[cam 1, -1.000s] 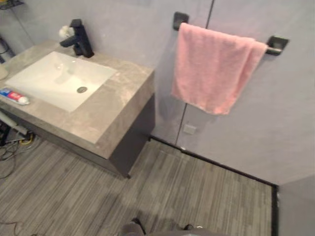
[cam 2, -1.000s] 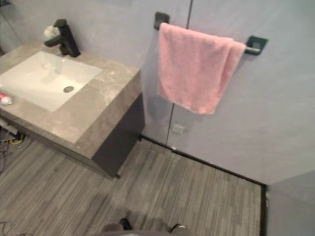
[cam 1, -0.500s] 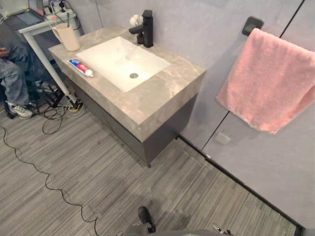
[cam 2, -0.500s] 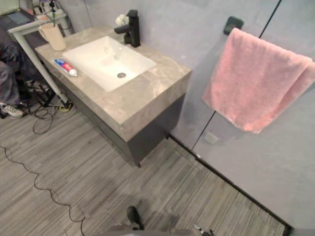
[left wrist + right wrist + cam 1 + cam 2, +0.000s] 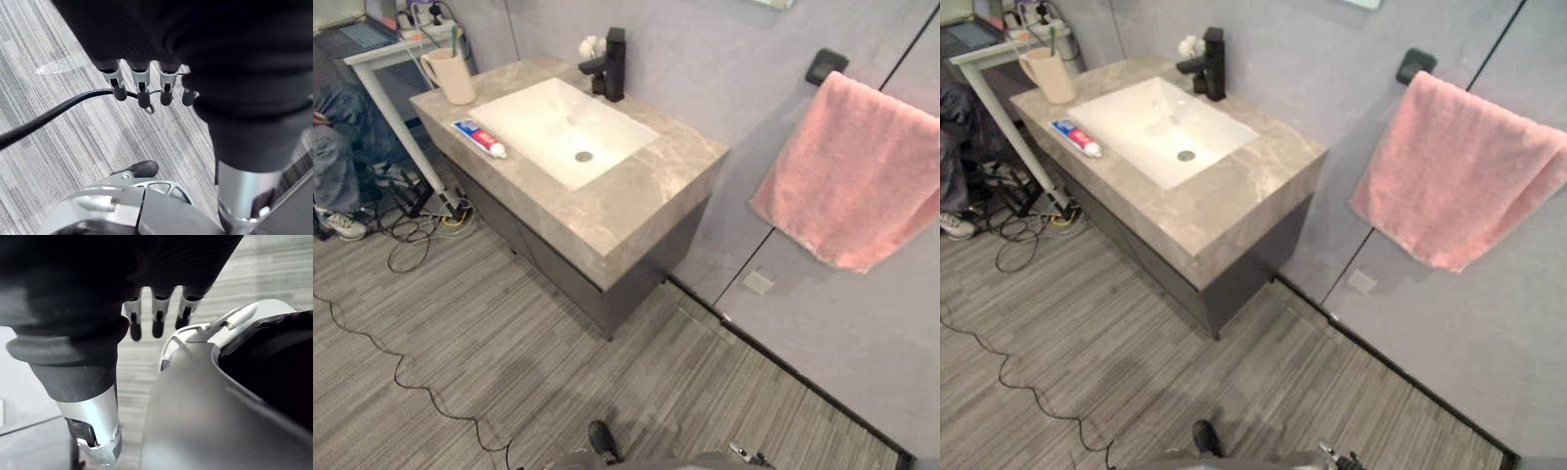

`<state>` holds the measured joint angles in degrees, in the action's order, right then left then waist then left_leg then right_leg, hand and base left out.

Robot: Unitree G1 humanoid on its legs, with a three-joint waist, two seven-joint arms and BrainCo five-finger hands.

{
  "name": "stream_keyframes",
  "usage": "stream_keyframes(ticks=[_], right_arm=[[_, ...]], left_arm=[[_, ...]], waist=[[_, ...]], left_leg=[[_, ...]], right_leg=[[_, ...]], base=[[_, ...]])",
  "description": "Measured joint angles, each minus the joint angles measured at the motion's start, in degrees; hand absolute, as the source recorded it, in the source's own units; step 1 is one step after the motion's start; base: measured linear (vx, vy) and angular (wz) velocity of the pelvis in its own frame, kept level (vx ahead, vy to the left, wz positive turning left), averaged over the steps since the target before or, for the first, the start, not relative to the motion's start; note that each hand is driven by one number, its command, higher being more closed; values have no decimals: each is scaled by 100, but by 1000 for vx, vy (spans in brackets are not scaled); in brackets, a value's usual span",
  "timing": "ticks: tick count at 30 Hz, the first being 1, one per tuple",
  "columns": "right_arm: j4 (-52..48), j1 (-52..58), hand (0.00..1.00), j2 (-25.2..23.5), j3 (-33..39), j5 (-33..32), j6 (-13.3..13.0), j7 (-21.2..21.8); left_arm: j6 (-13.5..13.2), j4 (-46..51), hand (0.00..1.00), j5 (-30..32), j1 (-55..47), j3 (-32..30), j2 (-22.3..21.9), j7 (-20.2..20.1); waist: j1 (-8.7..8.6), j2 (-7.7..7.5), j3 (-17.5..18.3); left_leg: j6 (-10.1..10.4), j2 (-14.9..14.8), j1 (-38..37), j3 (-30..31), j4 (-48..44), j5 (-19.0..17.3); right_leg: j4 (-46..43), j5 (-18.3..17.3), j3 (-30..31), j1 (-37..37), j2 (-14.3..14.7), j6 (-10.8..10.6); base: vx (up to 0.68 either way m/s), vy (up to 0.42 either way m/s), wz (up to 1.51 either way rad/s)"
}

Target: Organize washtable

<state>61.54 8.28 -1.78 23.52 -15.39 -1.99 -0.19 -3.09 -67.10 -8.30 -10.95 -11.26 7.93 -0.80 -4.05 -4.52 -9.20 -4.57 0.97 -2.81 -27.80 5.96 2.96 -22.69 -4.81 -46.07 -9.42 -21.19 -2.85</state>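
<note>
Both my arms hang down over the floor, because I stand well apart from the desk (image 5: 636, 211) and nothing is within reach. My left robot hand (image 5: 142, 89) has its fingers straight and loose, spread a little, with nothing between them. My right robot hand (image 5: 159, 318) is the same: fingers pointing down, relaxed, empty.

What I have to tidy sits in the upper left of the head views. A white sink (image 5: 543, 122) is set into the grey stone top, with a black faucet (image 5: 610, 64) at its back edge and a small white object (image 5: 591, 46) just behind that; I cannot tell what it is. A toothpaste tube (image 5: 480, 138) lies flat on the strip of stone beside the basin, cap toward the near right end. It looks dropped there rather than put away, so I judge it is the piece to move. A beige cup (image 5: 453, 76) stands upright at the desk's far corner, near the tube but not touching it, with a toothbrush (image 5: 456, 39) standing in it; I take that as the likely home for the tube.

At the right a pink towel (image 5: 857, 181) is draped over a wall bar, clear of the desk. A person's leg (image 5: 335, 162) shows at the left edge.

Count: one sink, one faucet, one tube, one cup, one brush, one towel.
</note>
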Motion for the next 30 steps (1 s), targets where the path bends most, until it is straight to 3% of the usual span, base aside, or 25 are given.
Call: stream_keyframes(ticks=[2,4,6,8,11,15,17,19,26,30], right_arm=[[-27,34,0,-2,-74,-38,-9,45],[-140,116,0,-4,-146,-59,-13,44],[-251,234,0,-66,-158,-235,-78,80],[-237,242,0,-61,-156,-326,-93,168],[-211,253,0,-57,-153,-483,-98,173],[30,215,0,-50,-105,-463,-75,172],[82,210,0,39,-60,-248,-65,164],[213,121,0,98,2,-84,-39,168],[486,120,0,154,112,255,5,155],[526,109,0,67,98,272,5,154]], left_arm=[[-6,4,0,-1,1,36,32,14],[-10,23,0,-2,5,44,66,21],[-11,-4,0,6,61,71,80,38],[-13,-39,0,6,123,195,119,40],[-41,-45,0,9,145,219,134,-7],[-83,-43,0,10,93,222,151,-43],[-105,-38,0,-3,93,221,84,-45],[-122,-50,0,-11,118,221,49,-37],[-120,-90,0,-16,94,222,54,-45],[-118,-98,0,-17,89,289,155,-44]], waist=[[3,32,-23],[30,-32,-19],[-20,-20,-17],[-43,-18,-13],[-97,-18,-11],[-107,-115,112],[34,-30,160],[56,38,137],[37,21,169],[70,-134,184]], left_leg=[[2,-47,-37,305,-1,1],[19,-61,-48,653,-3,17],[107,-49,42,1346,-4,83],[118,1,133,1880,-5,94],[117,112,299,2563,-5,94],[133,281,493,2800,-2,115],[328,228,720,2916,-2,260],[394,174,862,2938,0,490],[524,87,804,3043,0,674],[455,214,721,3156,0,845]], right_leg=[[-787,117,786,379,-84,190],[-993,-236,1732,585,166,51],[-891,-730,3032,734,842,-81],[-851,-912,3845,886,1296,-119],[-633,-1004,4606,992,1676,-144],[183,-670,4573,930,1597,-32],[765,-727,4322,774,1628,-30],[1249,-818,4136,629,1684,-64],[1492,-863,3722,275,1803,-64],[1509,-894,3577,81,1716,-64]], base=[[59,-28,74],[118,-56,85],[68,-84,116],[78,-113,126],[34,-117,146],[31,-157,118],[18,-157,42],[-47,-179,27],[17,-95,28],[92,-41,22]])
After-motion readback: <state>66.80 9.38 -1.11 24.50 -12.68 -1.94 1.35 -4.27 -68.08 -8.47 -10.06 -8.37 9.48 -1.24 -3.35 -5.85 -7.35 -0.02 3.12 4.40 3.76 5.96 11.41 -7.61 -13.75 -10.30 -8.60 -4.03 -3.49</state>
